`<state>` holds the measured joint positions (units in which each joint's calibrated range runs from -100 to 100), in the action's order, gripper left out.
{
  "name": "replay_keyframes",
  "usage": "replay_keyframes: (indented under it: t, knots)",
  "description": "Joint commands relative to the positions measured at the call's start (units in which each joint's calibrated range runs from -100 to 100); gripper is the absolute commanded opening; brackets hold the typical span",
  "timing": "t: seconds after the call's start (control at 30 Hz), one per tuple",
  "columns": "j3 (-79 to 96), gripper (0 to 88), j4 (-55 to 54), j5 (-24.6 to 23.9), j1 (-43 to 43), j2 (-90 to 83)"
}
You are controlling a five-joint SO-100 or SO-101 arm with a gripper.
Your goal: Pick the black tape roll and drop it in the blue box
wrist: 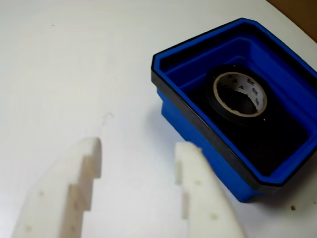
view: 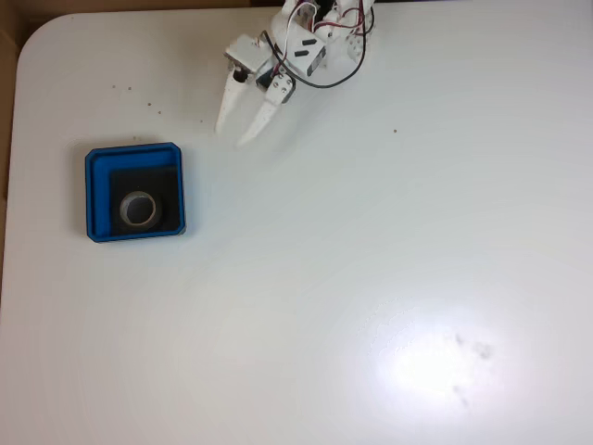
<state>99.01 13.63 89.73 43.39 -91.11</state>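
The black tape roll [view: 139,209] lies flat on the black bottom of the blue box [view: 97,190], which sits on the white table at the left of the fixed view. In the wrist view the black tape roll [wrist: 239,94] shows its greyish inner rim inside the blue box [wrist: 208,144]. My white gripper [view: 235,130] hangs open near the table's top edge, up and to the right of the box and well apart from it. In the wrist view the gripper [wrist: 138,151] has nothing between its fingers, only bare table.
The white table [view: 371,278] stretches wide to the right and below the box, with a bright glare patch [view: 435,366] at the lower right. The arm's body and wires [view: 320,37] sit at the top edge. A brown floor strip shows at the far left.
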Motion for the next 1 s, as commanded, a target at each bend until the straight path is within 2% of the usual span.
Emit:
replay_keyframes:
  t: [0.0, 0.3, 0.5, 0.77, 0.97]
  knots:
    - [0.9, 13.6, -1.2, 0.2, -8.7, -0.8]
    - [0.9, 13.6, -1.2, 0.2, -28.3, -0.8]
    - [0.9, 13.5, -1.2, 0.2, -37.5, -0.8]
    - [0.9, 13.0, -1.2, 0.2, -41.1, -0.6]
    - [0.9, 5.0, -1.2, 0.2, -41.1, -0.6]
